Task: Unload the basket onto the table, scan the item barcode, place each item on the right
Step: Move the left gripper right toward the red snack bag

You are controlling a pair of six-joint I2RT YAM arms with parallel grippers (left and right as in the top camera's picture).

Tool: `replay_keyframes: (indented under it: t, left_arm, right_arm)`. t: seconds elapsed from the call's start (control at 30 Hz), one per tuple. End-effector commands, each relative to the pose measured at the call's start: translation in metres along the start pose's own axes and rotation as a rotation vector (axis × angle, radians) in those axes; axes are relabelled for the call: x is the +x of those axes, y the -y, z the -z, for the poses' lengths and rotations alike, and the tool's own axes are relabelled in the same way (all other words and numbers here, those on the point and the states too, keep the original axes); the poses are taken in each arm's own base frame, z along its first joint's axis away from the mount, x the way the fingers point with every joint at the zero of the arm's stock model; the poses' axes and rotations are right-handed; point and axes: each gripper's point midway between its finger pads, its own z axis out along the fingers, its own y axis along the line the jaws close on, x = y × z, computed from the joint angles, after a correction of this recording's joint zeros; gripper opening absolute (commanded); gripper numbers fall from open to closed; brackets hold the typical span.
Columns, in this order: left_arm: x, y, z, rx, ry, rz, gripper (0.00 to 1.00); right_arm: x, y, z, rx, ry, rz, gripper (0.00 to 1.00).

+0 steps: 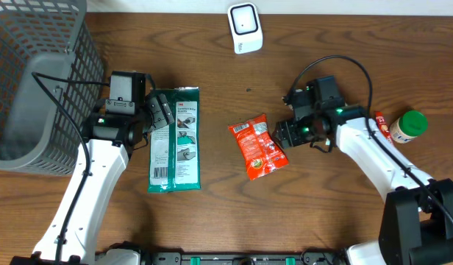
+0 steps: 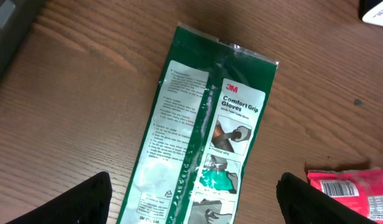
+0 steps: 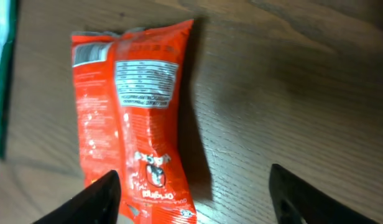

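Observation:
A red snack packet [image 1: 260, 147] lies flat on the wooden table, back side up, its barcode [image 3: 89, 55] at the far end. My right gripper [image 1: 285, 134] hovers just right of the packet, open; in the wrist view the gripper [image 3: 194, 199] has its left finger over the packet's [image 3: 138, 118] near corner and holds nothing. A white scanner [image 1: 245, 28] stands at the table's back edge. My left gripper [image 1: 162, 112] is open above a green glove package [image 1: 175, 140], and the gripper [image 2: 194, 205] straddles the package [image 2: 204, 137] without gripping.
A grey wire basket [image 1: 35, 88] fills the back left corner. A jar with a green lid [image 1: 407, 125] lies at the right, beside the right arm. The red packet's edge [image 2: 350, 186] shows at the lower right of the left wrist view.

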Motion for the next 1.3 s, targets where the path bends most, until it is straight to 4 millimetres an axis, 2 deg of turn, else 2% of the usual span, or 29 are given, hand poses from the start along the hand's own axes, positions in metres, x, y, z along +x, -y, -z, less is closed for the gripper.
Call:
replay_keyframes:
  t: [0.0,0.33,0.5,0.57,0.63,0.73,0.8,0.87,0.9,1.1,1.27]
  left_arm:
    - [-0.003,-0.003,0.001,-0.017,0.013,-0.011,0.85]
    - [-0.003,-0.002,0.001,-0.012,0.015,-0.007,0.85]
    - [-0.004,-0.001,0.001,-0.005,0.017,-0.005,0.85]
    - [0.001,0.011,0.001,0.064,-0.015,-0.008,0.86]
    - [0.015,0.037,0.005,0.215,-0.091,-0.028,0.84]
    - [0.039,0.073,0.010,0.397,-0.184,-0.117,0.51]
    - [0.053,0.084,0.007,0.409,-0.224,-0.151,0.29]
    - [0.069,0.096,0.001,0.420,-0.263,-0.193,0.15]
    - [0.076,0.103,-0.002,0.426,-0.280,-0.215,0.12]
    - [0.117,0.145,-0.030,0.471,-0.345,-0.360,0.11]
    - [0.142,0.162,-0.057,0.479,-0.388,-0.412,0.11]
  right_arm:
    - [-0.002,-0.012,0.004,-0.099,0.017,0.050,0.74]
    - [-0.005,-0.017,-0.001,-0.141,0.028,0.108,0.73]
    - [0.007,-0.015,-0.012,-0.155,-0.031,0.083,0.72]
    - [0.010,-0.016,-0.015,-0.172,-0.043,0.076,0.73]
    - [0.011,-0.017,-0.016,-0.180,-0.051,0.070,0.73]
    - [0.013,-0.016,-0.015,-0.192,-0.054,0.058,0.74]
    - [0.012,-0.018,-0.012,-0.227,-0.050,0.043,0.73]
    - [0.012,-0.019,-0.009,-0.254,-0.046,0.027,0.74]
    - [0.012,-0.018,-0.008,-0.262,-0.046,0.015,0.74]
    - [0.018,-0.004,-0.003,-0.257,-0.059,-0.045,0.74]
    - [0.020,0.000,0.000,-0.279,-0.058,-0.076,0.75]
